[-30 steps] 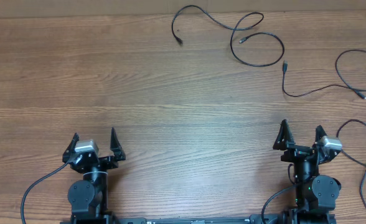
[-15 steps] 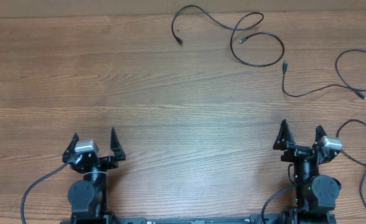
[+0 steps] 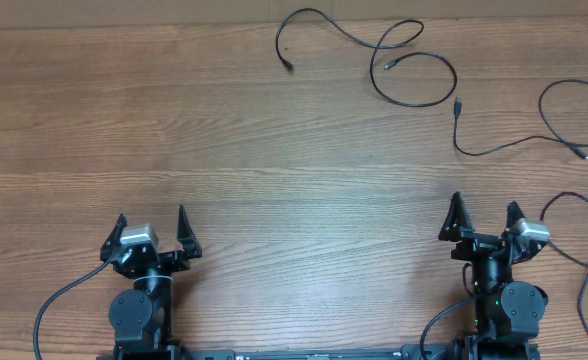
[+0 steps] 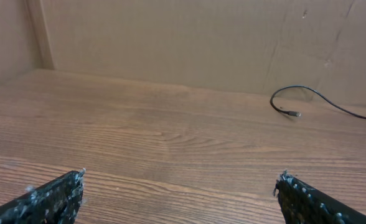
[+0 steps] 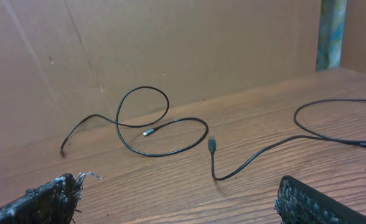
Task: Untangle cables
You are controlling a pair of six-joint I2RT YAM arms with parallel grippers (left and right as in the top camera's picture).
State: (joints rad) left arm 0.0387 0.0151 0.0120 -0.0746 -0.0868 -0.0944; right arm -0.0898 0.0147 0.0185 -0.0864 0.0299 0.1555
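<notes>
Three thin black cables lie apart from both grippers. One cable [image 3: 414, 103] curls over itself in loops at the far middle-right; the right wrist view shows it as a cable loop [image 5: 206, 132], and its far end [image 4: 293, 114] shows in the left wrist view. A second cable [image 3: 494, 148] runs from a small plug [image 5: 211, 144] to a loop at the right edge. A third cable [image 3: 574, 194] lies beside the right arm. My left gripper [image 3: 152, 214] [image 4: 182, 176] and right gripper [image 3: 485, 202] [image 5: 180, 182] stand open near the front edge, holding nothing.
Brown cardboard walls [image 4: 170, 37] close off the table's far side and the left side. Thicker black cables [image 3: 59, 300] hang from the arm bases at the front. The wooden tabletop [image 3: 224, 140] stretches bare between the grippers and the cables.
</notes>
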